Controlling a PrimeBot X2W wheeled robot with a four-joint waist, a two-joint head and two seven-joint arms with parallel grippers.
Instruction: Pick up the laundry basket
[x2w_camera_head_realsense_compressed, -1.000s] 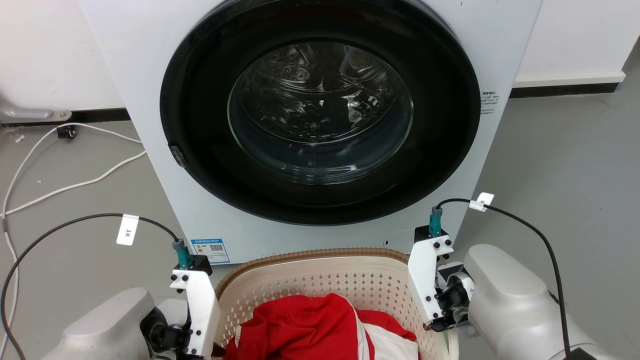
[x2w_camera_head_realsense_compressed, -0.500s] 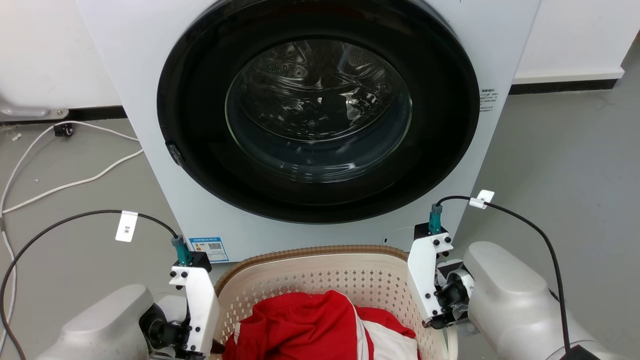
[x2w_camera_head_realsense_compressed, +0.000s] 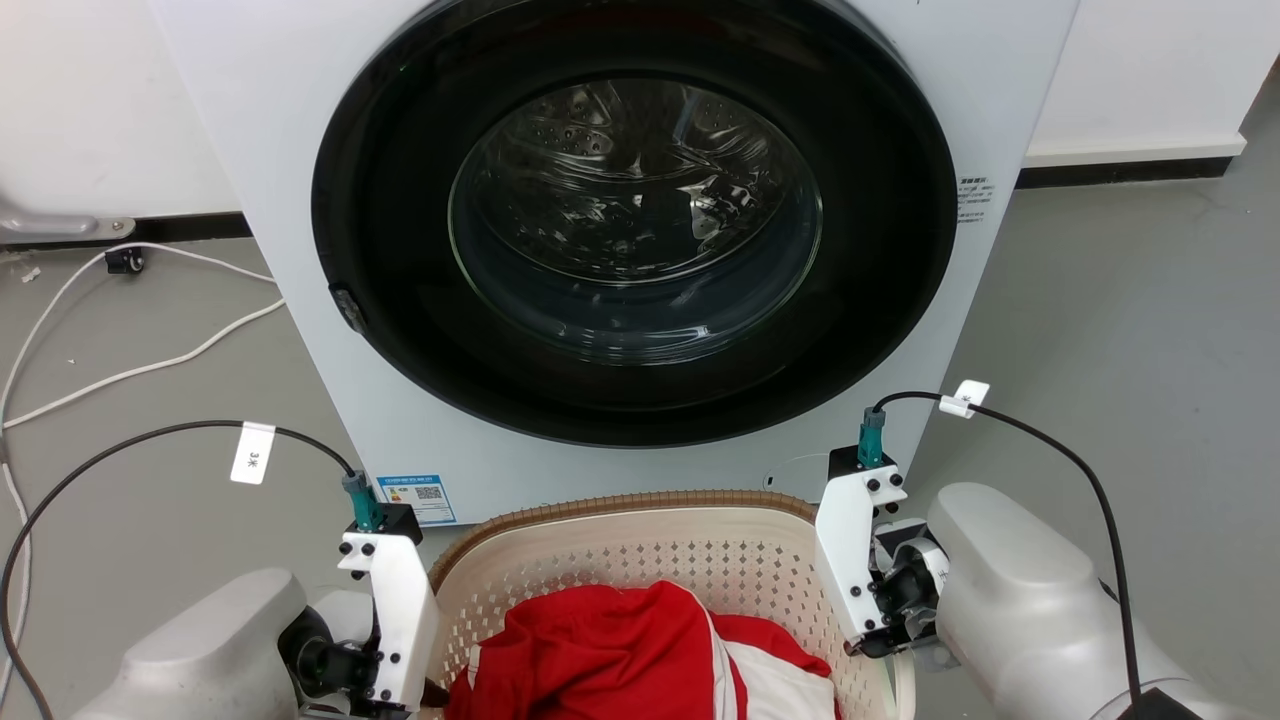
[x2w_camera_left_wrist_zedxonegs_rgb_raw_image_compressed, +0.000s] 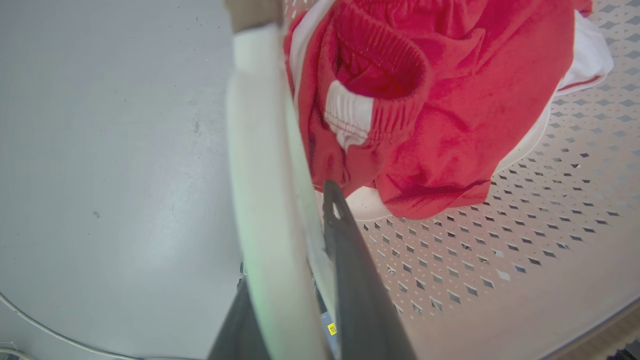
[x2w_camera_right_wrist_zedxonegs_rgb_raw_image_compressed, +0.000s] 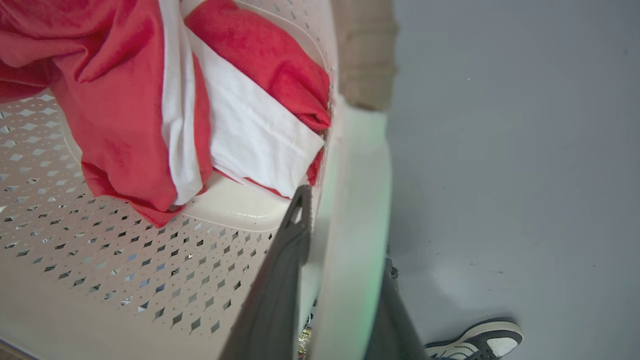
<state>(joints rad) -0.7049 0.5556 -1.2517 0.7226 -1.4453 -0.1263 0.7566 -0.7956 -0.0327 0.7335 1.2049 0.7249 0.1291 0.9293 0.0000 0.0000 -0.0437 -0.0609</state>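
The laundry basket (x2w_camera_head_realsense_compressed: 640, 560) sits at 6 o'clock in the head view, on the floor (x2w_camera_head_realsense_compressed: 1120, 330) just before the washing machine (x2w_camera_head_realsense_compressed: 300, 150), with a red garment (x2w_camera_head_realsense_compressed: 600, 650) heaped inside. The left end effector (x2w_camera_left_wrist_zedxonegs_rgb_raw_image_compressed: 292, 235) is at the basket's 9 o'clock; its two dark fingers straddle the white handle (x2w_camera_left_wrist_zedxonegs_rgb_raw_image_compressed: 260, 150), one inside the wall and one outside, closed narrowly onto it. The right end effector (x2w_camera_right_wrist_zedxonegs_rgb_raw_image_compressed: 345, 235) grips the handle at 3 o'clock the same way. I judge the grasp step done and the lift due; whether the base is off the floor I cannot tell. The next move calls for both arms rising together and level, so the basket neither tilts nor twists free; a person's shoe (x2w_camera_right_wrist_zedxonegs_rgb_raw_image_compressed: 480, 340) stands near.
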